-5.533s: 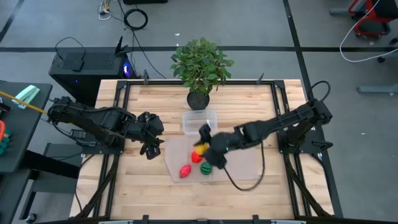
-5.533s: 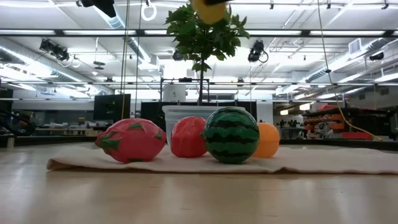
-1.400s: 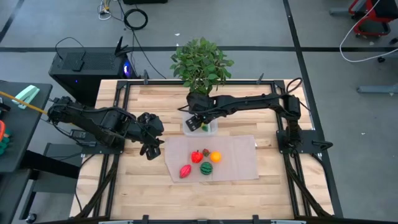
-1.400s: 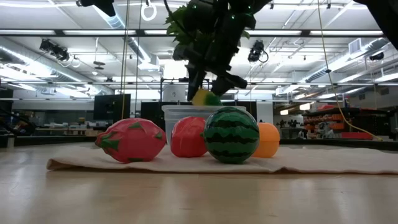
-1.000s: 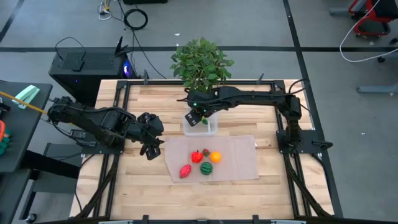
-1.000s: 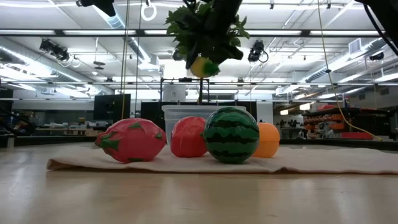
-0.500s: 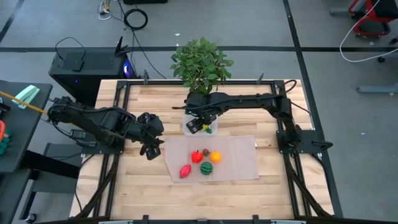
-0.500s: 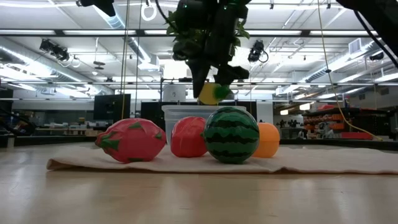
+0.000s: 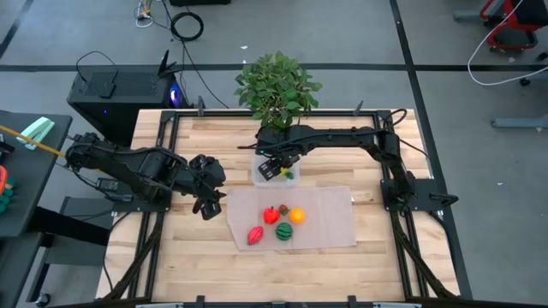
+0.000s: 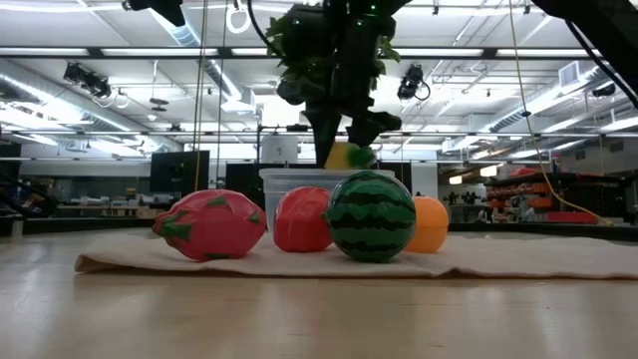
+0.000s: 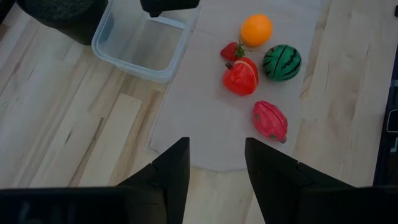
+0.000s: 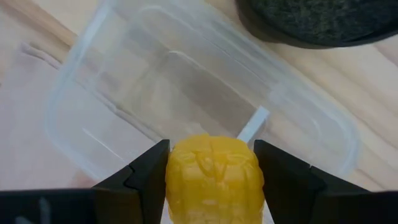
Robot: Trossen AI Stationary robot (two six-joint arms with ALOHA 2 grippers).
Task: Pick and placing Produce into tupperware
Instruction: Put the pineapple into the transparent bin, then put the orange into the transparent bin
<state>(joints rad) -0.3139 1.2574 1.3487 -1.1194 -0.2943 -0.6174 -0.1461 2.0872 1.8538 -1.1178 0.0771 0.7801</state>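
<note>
My right gripper (image 9: 276, 169) is shut on a yellow ribbed toy vegetable (image 12: 214, 167) and hovers just above the clear tupperware (image 12: 186, 93), which stands on the wood beside the plant pot (image 9: 272, 137). In the low view the yellow piece (image 10: 347, 155) sits just over the container's rim (image 10: 289, 175). On the beige cloth mat (image 9: 330, 214) lie an orange (image 9: 296, 215), a watermelon (image 9: 284, 231), a red dragon fruit (image 9: 255, 235), a red tomato (image 9: 271, 216) and a small strawberry (image 11: 231, 51). My left gripper (image 9: 208, 202) waits open, left of the mat. My right gripper pinches the yellow toy vegetable (image 12: 214, 155) between its two fingers (image 12: 149, 177), one on each side of it. The fingers come from above, pointing down. The piece is lifted clear, hanging over the container's open top.
A leafy potted plant (image 9: 276, 85) stands at the far edge, right behind the container. Bare wood lies left of the mat around the left gripper (image 11: 216, 163) and right of the mat. Black frame rails (image 9: 163, 128) border the table.
My right gripper, still shut on the yellow piece, has come down from high in front of the plant to just above the container's rim, shifting toward the far edge. The left arm and the produce on the mat have stayed put.
</note>
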